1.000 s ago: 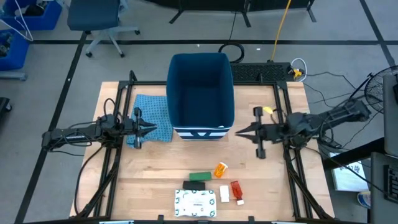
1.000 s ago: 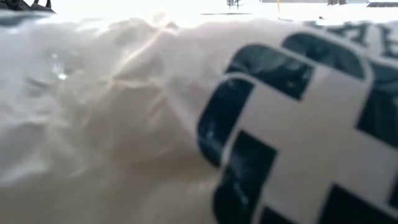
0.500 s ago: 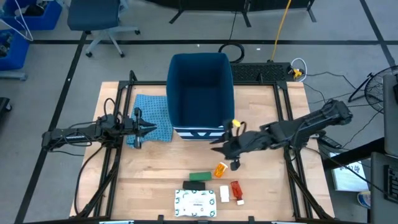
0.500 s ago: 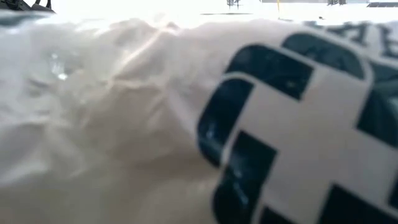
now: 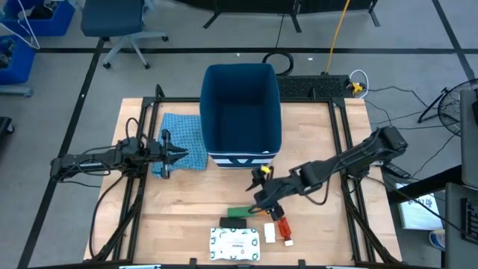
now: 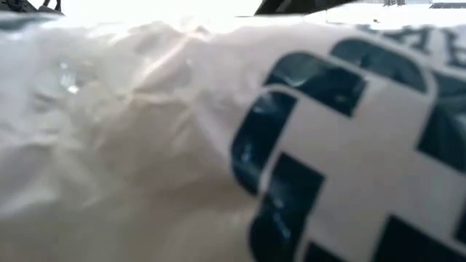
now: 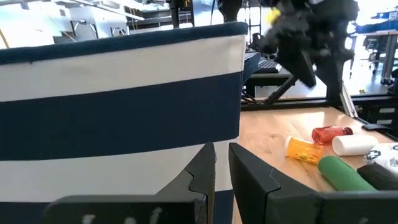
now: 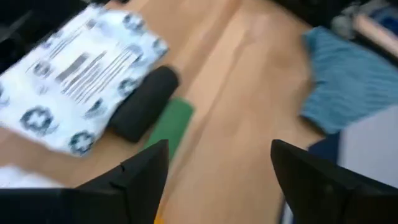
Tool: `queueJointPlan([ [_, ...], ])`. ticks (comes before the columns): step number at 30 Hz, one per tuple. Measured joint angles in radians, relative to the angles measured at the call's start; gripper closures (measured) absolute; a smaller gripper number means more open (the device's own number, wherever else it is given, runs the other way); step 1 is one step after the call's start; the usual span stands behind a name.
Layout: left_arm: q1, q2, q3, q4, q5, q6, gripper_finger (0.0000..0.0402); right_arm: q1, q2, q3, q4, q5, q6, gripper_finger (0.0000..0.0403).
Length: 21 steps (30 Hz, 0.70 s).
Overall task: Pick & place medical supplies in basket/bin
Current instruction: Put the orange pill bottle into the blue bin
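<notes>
The worktop is pale wood. At its far middle stands the bin, deep and dark blue, with a white-and-blue band along its near base. From my left wrist the bin's wall shows as broad blue and white stripes. Beside the bin, on my left, lies the blue cloth.

My right arm reaches from the right edge across the worktop toward the near middle. My right jaws stand wide apart, hanging over the cluster of supplies just in front of the bin. From my right wrist I look down between the two spread fingers at wood, with the supplies just ahead of them; nothing is between the fingers.

My left jaws wait over the near edge of the cloth, well apart from the supplies. Their fingers stand nearly together with only a thin gap, and nothing is held.

The white patterned packet lies flat at the near edge. Just beyond it lie the black bar and the green box, side by side. The red tube lies right of the packet, with the small white piece between them. The orange pill bottle lies on its side near the tube, directly under my right jaws in the high view.
</notes>
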Motion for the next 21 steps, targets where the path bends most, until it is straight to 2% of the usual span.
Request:
queueJointPlan([
  [6,0.0,0.0,0.0,-0.005,0.0,-0.004,0.035,0.042,0.079,0.0,-0.04,-0.006,-0.084,0.0118],
  [11,0.0,0.0,0.0,-0.005,0.001,-0.004,0.035,0.042,0.138,-0.001,-0.138,-0.003,-0.086,0.0117],
  [21,0.0,0.0,0.0,-0.005,0.001,-0.005,0.035,0.034,0.22,-0.001,-0.214,-0.028,-0.121,0.0117],
])
